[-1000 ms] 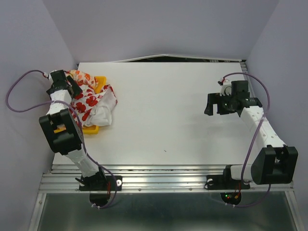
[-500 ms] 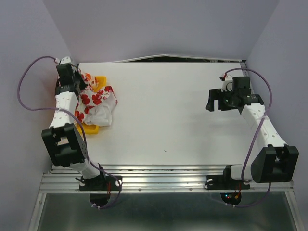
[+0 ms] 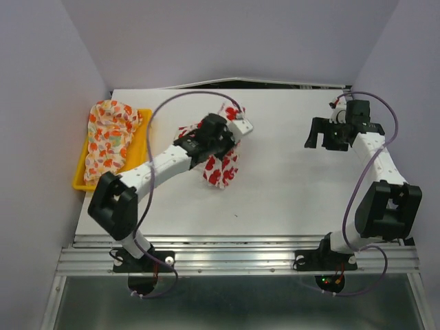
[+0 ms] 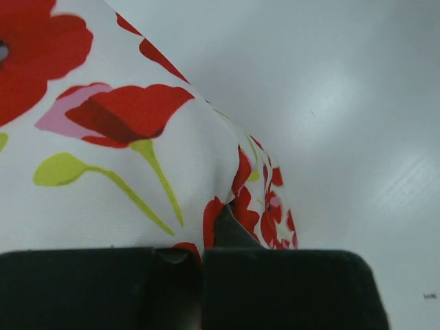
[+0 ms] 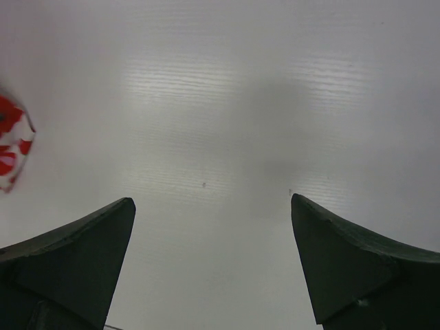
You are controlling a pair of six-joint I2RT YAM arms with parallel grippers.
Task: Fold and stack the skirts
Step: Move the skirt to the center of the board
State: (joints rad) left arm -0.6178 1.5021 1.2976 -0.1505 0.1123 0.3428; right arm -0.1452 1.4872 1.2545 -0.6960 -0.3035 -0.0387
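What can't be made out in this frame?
- Top view: the left gripper covers part of the red-flowered skirt, hiding its outline.
- Left wrist view: that skirt runs off the top and left edges.
- Top view: the cream skirt hides part of the yellow tray's floor.

A tray (image 3: 80,180) sits at the left edge of the table (image 3: 289,199), toward the far side, with one skirt (image 3: 110,134) heaped in it. Right of the tray, near the table's middle, the other skirt (image 3: 221,172) hangs from the left gripper (image 4: 201,282), whose arm stretches in from the near left. The right gripper (image 3: 320,143) hovers well apart over the table's far right.
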